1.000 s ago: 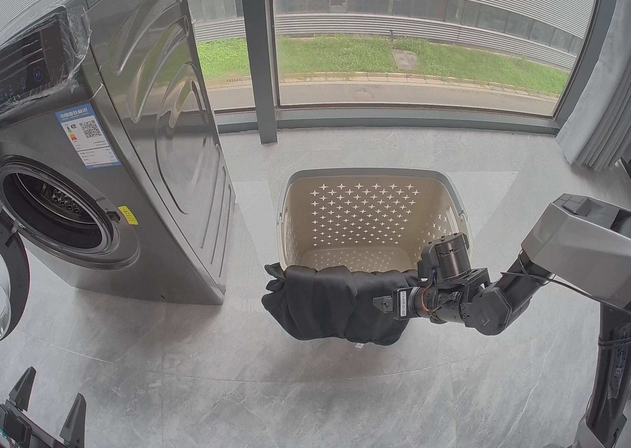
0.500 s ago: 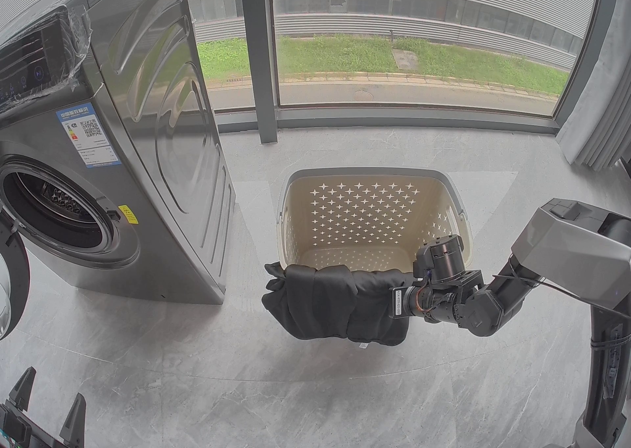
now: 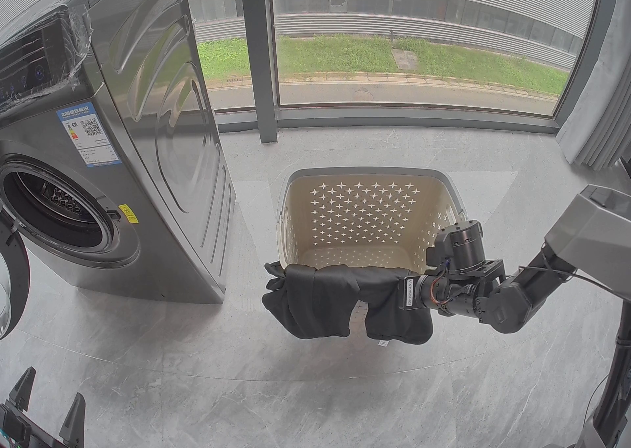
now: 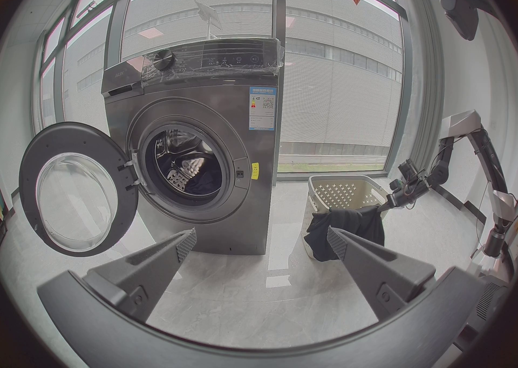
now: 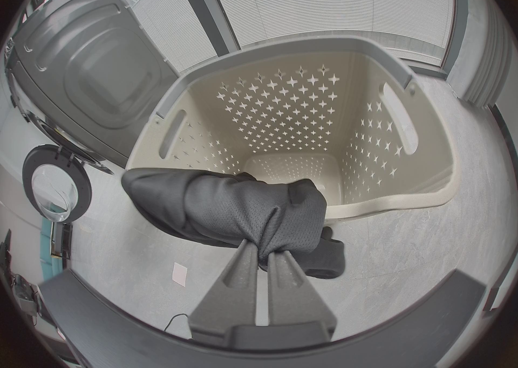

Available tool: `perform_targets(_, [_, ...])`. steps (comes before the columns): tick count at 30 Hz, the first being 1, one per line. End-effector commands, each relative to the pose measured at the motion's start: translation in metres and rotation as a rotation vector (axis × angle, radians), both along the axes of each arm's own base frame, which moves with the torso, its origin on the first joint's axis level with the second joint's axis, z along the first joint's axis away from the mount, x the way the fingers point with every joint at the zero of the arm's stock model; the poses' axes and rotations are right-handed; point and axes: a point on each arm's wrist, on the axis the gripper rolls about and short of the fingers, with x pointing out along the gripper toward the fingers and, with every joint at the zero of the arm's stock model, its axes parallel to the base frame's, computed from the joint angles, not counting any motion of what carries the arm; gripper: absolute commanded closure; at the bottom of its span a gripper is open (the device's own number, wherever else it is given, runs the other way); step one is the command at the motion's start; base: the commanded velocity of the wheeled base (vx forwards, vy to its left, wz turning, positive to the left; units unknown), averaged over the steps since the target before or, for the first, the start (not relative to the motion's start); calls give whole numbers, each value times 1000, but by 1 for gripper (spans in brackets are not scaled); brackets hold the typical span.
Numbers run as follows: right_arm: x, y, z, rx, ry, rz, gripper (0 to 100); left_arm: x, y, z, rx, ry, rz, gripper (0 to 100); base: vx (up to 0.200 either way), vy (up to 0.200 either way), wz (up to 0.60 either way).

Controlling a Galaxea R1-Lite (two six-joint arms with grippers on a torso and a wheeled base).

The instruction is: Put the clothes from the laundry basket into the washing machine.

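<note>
One black garment is in your grasp. Your right gripper has its jaws clamped on a bunched end of it. From the jaws, the cloth stretches along the near rim of the laundry basket and droops outside. Your left gripper hangs with jaws wide apart, and the washing machine stands well beyond them, its door swung open.

Open floor separates the laundry basket from the washing machine, its door swung wide.
</note>
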Motion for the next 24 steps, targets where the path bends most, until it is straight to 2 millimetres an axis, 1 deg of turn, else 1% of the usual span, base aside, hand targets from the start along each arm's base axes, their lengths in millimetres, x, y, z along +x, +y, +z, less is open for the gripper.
perform_targets(1, [-21, -5, 36, 33, -68, 18, 100, 0, 0, -5, -1, 1, 0, 0, 0, 0, 0])
perform_targets(2, [-27, -6, 42, 39, -80, 21, 100, 0, 0, -5, -1, 1, 0, 0, 0, 0, 0])
perform_targets(3, [-28, -7, 44, 42, -84, 21, 100, 0, 0, -5, 1, 1, 0, 0, 0, 0, 0])
perform_targets(9, [-33, -9, 58, 63, -118, 19, 100, 0, 0, -5, 1, 1, 0, 0, 0, 0, 0])
perform_targets(13, [-48, -12, 82, 94, -174, 33, 100, 0, 0, -5, 1, 1, 0, 0, 0, 0, 0])
perform_targets(15, [-52, -13, 87, 102, -188, 38, 100, 0, 0, -5, 1, 1, 0, 0, 0, 0, 0])
perform_targets(17, [-68, -16, 105, 130, -232, 54, 100, 0, 0, -5, 2, 1, 0, 0, 0, 0, 0])
perform_targets(19, [-79, -19, 117, 150, -263, 63, 100, 0, 0, -5, 2, 1, 0, 0, 0, 0, 0])
perform_targets(22, [-102, -23, 137, 177, -329, 62, 100, 0, 0, -5, 2, 1, 0, 0, 0, 0, 0])
perform_targets(24, [-117, -29, 152, 202, -379, 53, 100, 0, 0, -5, 2, 1, -1, 0, 0, 0, 0])
